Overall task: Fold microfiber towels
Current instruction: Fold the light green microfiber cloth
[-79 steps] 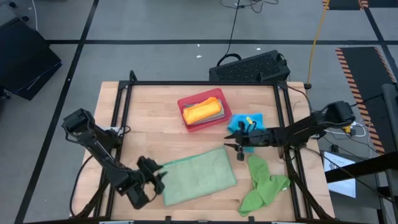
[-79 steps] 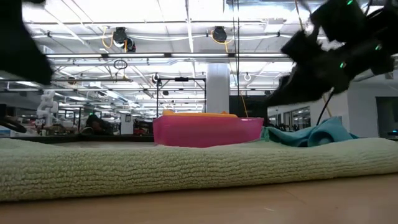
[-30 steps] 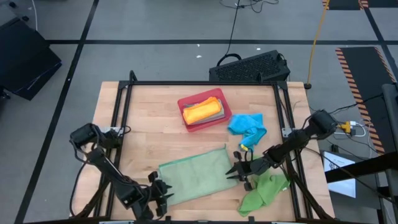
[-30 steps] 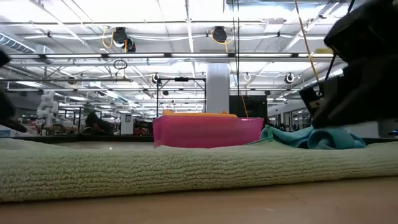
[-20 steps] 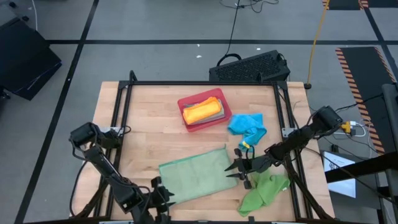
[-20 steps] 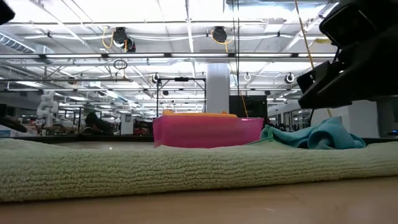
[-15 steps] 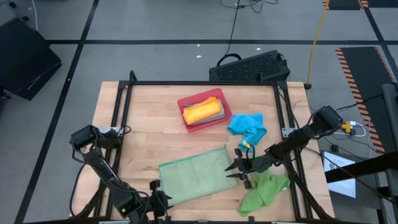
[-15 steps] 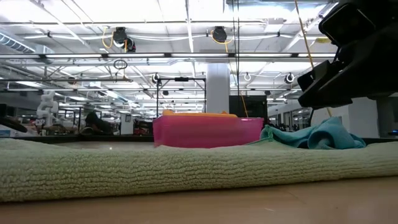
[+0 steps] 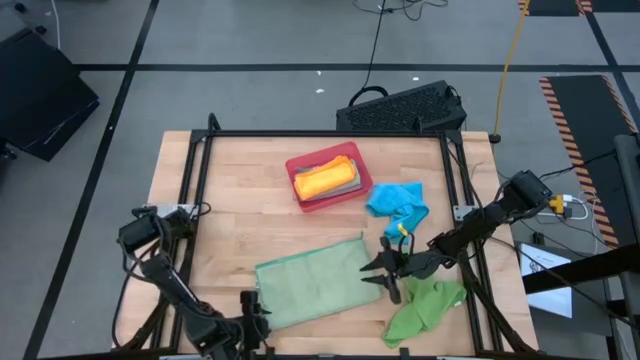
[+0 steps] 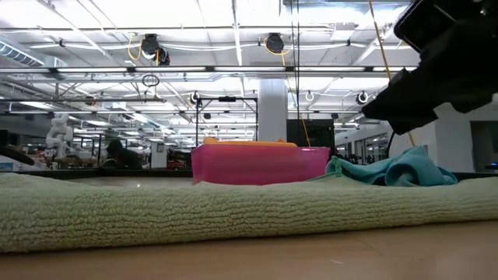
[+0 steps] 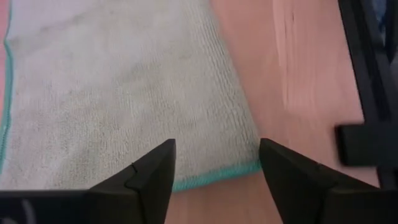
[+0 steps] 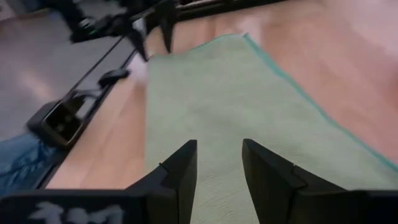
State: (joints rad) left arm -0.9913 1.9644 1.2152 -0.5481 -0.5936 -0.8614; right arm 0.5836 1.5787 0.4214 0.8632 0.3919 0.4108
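A sage green towel (image 9: 315, 282) lies spread flat on the wooden table, toward the near edge. My left gripper (image 9: 250, 303) hovers open over the towel's near left corner (image 11: 249, 167), one finger on either side of the teal hem. My right gripper (image 9: 372, 272) stands open just above the towel's right edge (image 12: 224, 106), with nothing between its fingers. A bright green towel (image 9: 425, 305) lies crumpled at the near right. A bright blue towel (image 9: 397, 200) lies bunched behind it.
A red tray (image 9: 300, 166) at the far centre holds a folded orange towel (image 9: 324, 178) on top of another cloth. Black frame rails (image 9: 195, 190) run along the table's left and right sides. Bare wood lies left of the spread towel.
My right gripper has moved level toward the near edge, to above the towel's right edge. My left arm has swung toward the near edge, and its gripper has settled by the towel's near left corner. The sage green towel has stayed flat.
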